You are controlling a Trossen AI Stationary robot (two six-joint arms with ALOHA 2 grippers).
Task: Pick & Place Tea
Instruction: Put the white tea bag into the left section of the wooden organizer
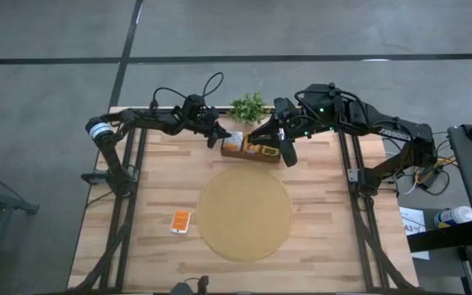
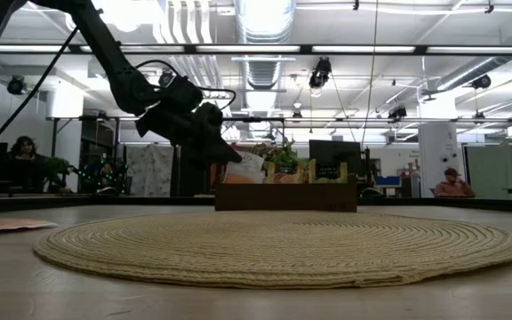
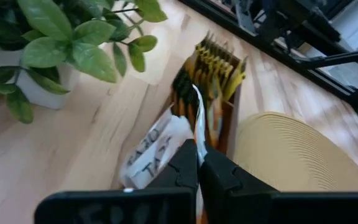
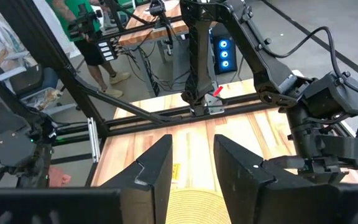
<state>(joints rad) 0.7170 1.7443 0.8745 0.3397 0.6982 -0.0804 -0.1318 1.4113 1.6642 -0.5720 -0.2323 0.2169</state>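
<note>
Standing packed in a small wooden box [image 1: 251, 152] at the upper middle of the high view, the tea packets [image 1: 256, 148] show yellow and orange. One more orange packet [image 1: 180, 220] lies flat on the surface [image 1: 150, 176], lower left, beside the round tan mat [image 1: 245, 215]. The left end effector [image 1: 222, 136] pinches a white packet [image 3: 151, 152] at the box's left end. The right end effector [image 1: 287, 154] hangs over the box's right end, fingers apart, holding nothing. A green plant [image 1: 248, 106] sits just above the box.

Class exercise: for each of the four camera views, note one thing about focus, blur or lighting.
High view: even light, round mat sharp. Low view: bright ceiling lights; the left claw shows as a dark silhouette. Left wrist view: plant fairly sharp, near claw soft and blurred. Right wrist view: right claw is sharp, its fingers apart.
</note>
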